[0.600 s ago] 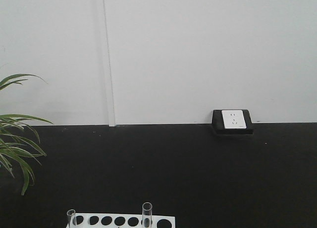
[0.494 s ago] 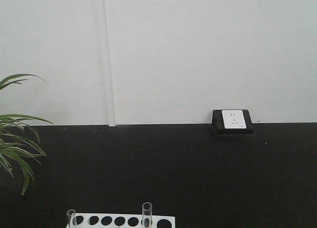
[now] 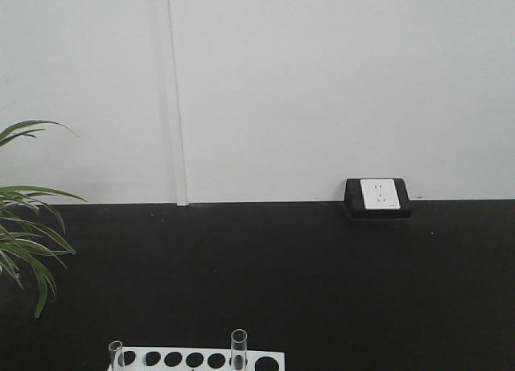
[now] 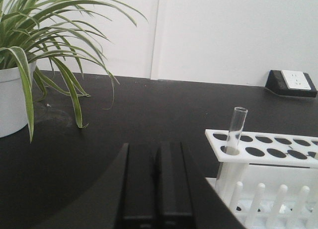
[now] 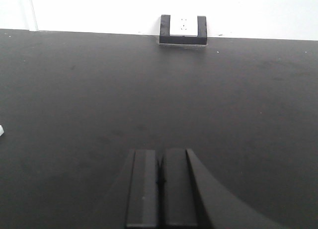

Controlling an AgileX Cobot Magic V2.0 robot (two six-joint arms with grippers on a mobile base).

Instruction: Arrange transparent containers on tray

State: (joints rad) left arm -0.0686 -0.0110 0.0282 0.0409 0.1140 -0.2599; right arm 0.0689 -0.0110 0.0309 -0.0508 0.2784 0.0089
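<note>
Two transparent containers stand upright in a white holed rack (image 3: pixel 193 359) at the bottom of the front view: one clear tube (image 3: pixel 238 348) near the rack's right part, another (image 3: pixel 115 353) at its left end. The left wrist view shows one tube (image 4: pixel 234 129) in the rack's (image 4: pixel 278 152) near-left hole, right of my left gripper (image 4: pixel 155 145), which is shut with nothing between its fingers. Over bare black table, my right gripper (image 5: pixel 160 152) is shut and holds nothing. The tray is the white holed rack.
A potted plant (image 4: pixel 30 55) in a white pot stands at the left of the black table (image 3: pixel 322 274). A black socket block (image 3: pixel 377 197) sits against the white back wall; the right wrist view has it (image 5: pixel 183 29) straight ahead.
</note>
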